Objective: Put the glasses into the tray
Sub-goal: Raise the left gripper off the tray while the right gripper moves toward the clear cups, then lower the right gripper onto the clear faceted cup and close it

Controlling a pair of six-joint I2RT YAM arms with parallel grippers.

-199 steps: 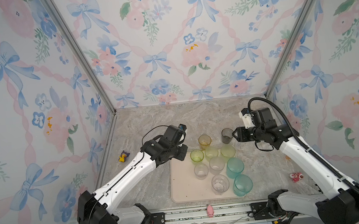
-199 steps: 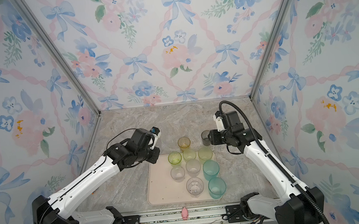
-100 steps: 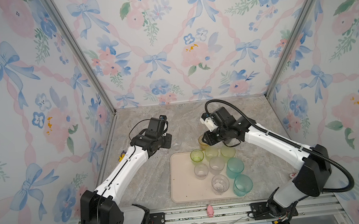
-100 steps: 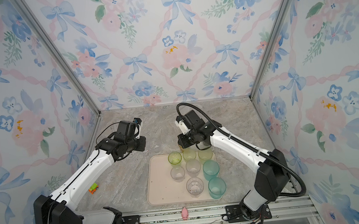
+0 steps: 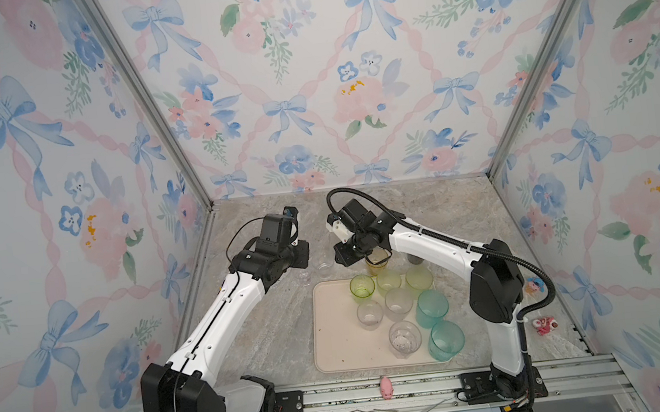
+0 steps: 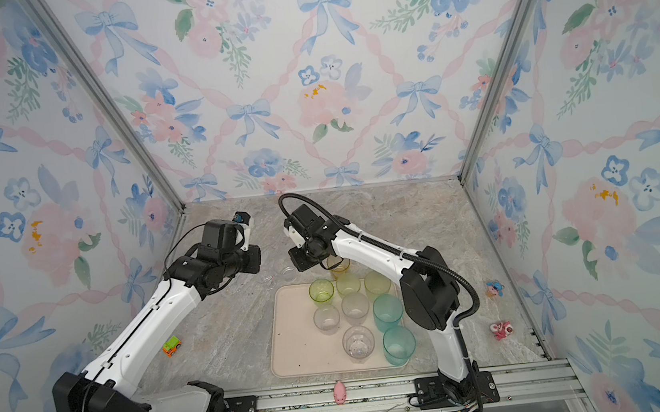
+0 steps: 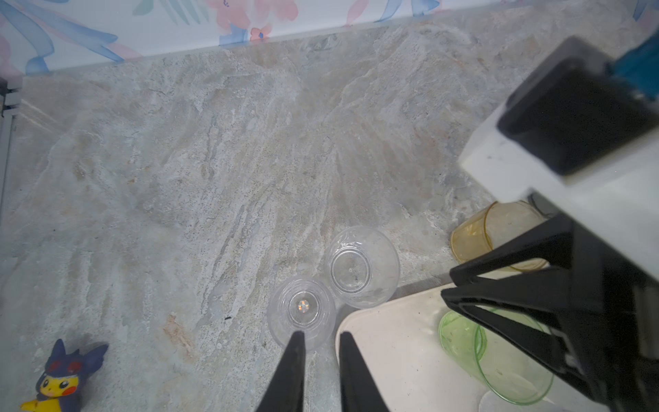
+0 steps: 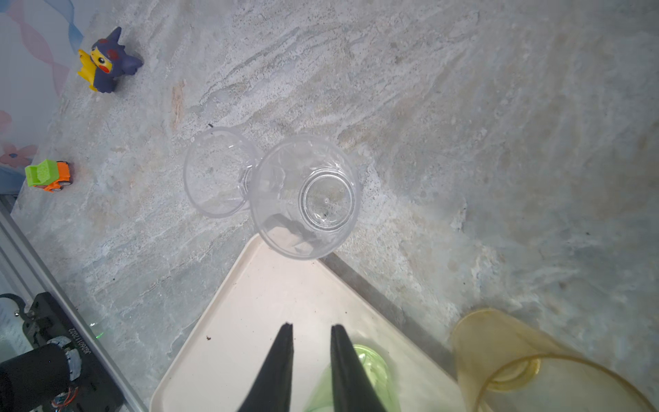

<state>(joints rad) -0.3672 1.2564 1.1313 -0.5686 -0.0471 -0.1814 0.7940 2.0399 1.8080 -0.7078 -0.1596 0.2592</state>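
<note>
Eight glasses (image 5: 398,302) entered as set in the tray (image 5: 335,352), all upright; the tray lies by the near edge of the table (image 5: 275,338). Nearest, toward the tray's near right corner: two teal glasses (image 5: 446,339) and one clear glass (image 5: 405,337). Mid-tray: two frosted glasses (image 5: 370,315). Along its far rim: three green glasses (image 5: 362,286) in a row. Four items are outstanding, all on the table beyond that rim. They are the amber glass (image 5: 379,269), just outside the rim; a grey glass (image 5: 414,259), mostly hidden behind the right arm; and a pair of clear tumblers (image 8: 306,196) off the tray's far left corner, side by side and seemingly touching. Right gripper (image 8: 312,326): over the tray's far left corner, jaws only narrowly apart, nothing between them. Left gripper (image 7: 321,335): above the table just outside the same corner, over the pair, jaws also narrowly apart and empty. We judge the step in hand to be the approach to an outstanding glass, most likely a clear tumbler, with no grasp yet made. We reckon the next move calls for wider jaws and a descent over one tumbler's wall. One arm should also give way, since both crowd one corner and a nudge could topple the neighbouring tumbler.
</note>
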